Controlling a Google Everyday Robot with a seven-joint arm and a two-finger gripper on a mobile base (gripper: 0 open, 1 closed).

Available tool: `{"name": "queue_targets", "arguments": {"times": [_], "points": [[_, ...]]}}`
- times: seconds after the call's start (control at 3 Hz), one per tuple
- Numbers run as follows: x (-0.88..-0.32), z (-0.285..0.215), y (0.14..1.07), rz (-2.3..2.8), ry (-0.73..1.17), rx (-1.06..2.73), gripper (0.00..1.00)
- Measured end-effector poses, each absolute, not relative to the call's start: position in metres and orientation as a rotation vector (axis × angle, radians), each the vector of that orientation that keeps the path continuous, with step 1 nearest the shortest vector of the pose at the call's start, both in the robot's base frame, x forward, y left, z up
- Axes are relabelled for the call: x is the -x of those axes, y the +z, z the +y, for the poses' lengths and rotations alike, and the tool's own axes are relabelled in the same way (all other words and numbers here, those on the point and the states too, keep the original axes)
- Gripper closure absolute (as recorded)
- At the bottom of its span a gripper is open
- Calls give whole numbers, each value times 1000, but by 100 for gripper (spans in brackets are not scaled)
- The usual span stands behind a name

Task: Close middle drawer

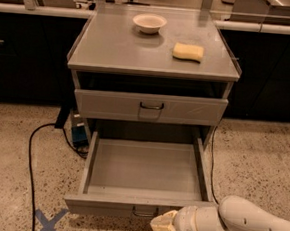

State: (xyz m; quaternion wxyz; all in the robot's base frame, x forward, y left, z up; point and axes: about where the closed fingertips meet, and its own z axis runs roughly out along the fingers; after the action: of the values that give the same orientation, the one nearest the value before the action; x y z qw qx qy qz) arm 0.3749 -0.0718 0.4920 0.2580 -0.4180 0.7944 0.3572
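The middle drawer (103, 205) is a wide, shallow grey tray pulled far out of the cabinet, and nothing lies in it. A small dark loop handle (145, 214) sits at the centre of its low front panel. My gripper (163, 225), cream-tipped on a white arm (246, 227), is low at the drawer's front. It is just right of and below the handle, close to the front panel. I cannot tell whether it touches the panel.
Above it, a grey drawer with a taller front panel (185, 110) stands slightly out. A white bowl (149, 23) and a yellow sponge (188, 52) lie on the cabinet top (115, 50). A black cable (31, 148) and blue tape cross (50, 222) are on the floor at the left.
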Motion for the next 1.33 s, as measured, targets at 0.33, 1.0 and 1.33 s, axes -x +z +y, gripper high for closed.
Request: {"name": "queue_targets", "arguments": {"times": [0.33,1.0,1.33], "points": [[-379,-66,476,2155,945,1093,100],[-401,-62,445,2180,851,1004,100],[-413,-69,427,2207,818,977,100]]}}
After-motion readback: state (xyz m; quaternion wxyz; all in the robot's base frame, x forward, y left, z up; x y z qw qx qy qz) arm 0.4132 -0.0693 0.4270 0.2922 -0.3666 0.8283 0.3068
